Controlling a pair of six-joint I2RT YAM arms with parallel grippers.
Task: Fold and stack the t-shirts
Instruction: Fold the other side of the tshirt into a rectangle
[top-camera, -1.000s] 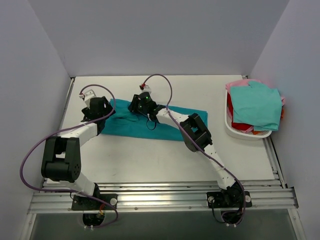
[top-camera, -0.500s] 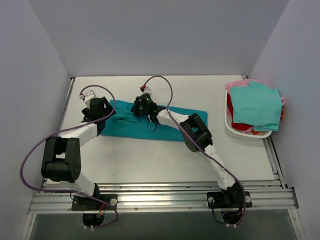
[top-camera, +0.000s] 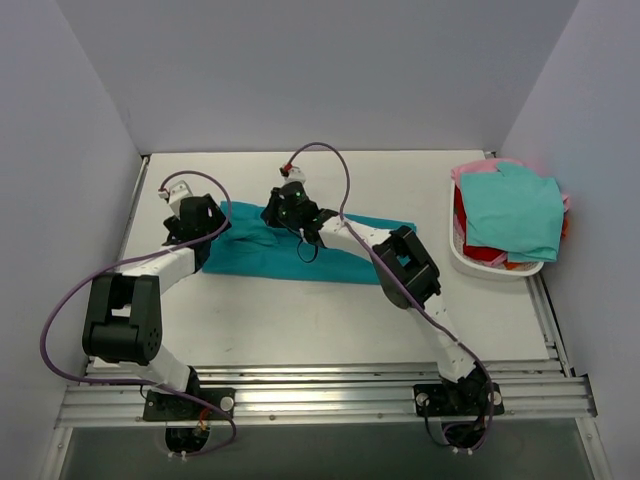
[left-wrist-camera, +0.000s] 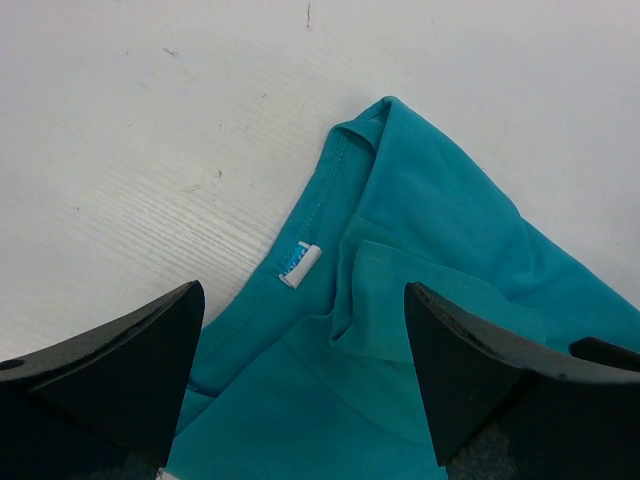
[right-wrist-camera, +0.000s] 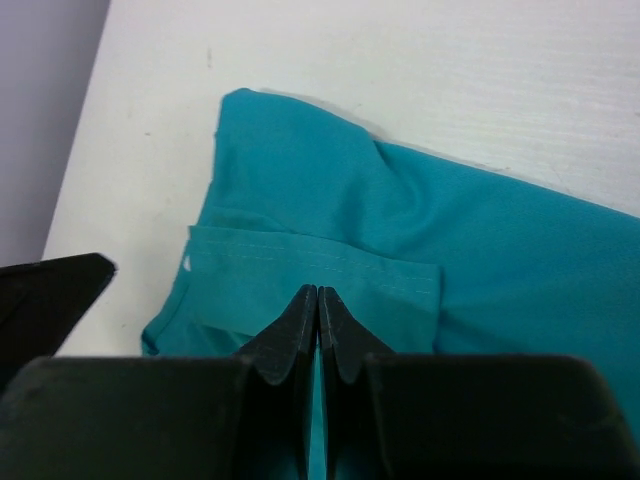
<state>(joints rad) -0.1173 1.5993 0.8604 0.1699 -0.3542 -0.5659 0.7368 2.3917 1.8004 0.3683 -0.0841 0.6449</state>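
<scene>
Lying flat on the table (top-camera: 400, 180) was one deep teal t-shirt (top-camera: 250, 258), folded into a long strip that ran from near the left edge past the middle, roughly parallel to the far edge.

Two arms reached over it. The left pincer (top-camera: 212, 220) hung above the strip's left end. In its own wrist view the left pincer (left-wrist-camera: 302, 295) had both fingers spread wide apart, with the teal t-shirt (left-wrist-camera: 420, 300) between them. One small white label (left-wrist-camera: 298, 265) showed at the edge of the cloth there.

The right pincer (top-camera: 276, 214) sat over the strip's far edge, just beside the left one. In the right wrist view the right pincer (right-wrist-camera: 317, 295) had its two fingers pressed together. Their tips were down at a stitched flap of the teal t-shirt (right-wrist-camera: 480, 260). Whether any cloth was caught between them could not be told.

One white basket (top-camera: 470, 265) stood at the right edge of the table, well apart from the strip. On top of its pile lay one aqua-green shirt (top-camera: 515, 210). Red cloth (top-camera: 478, 250) showed beneath it and pink cloth (top-camera: 470, 168) at the far side. How many shirts made up those red and pink layers could not be counted.
</scene>
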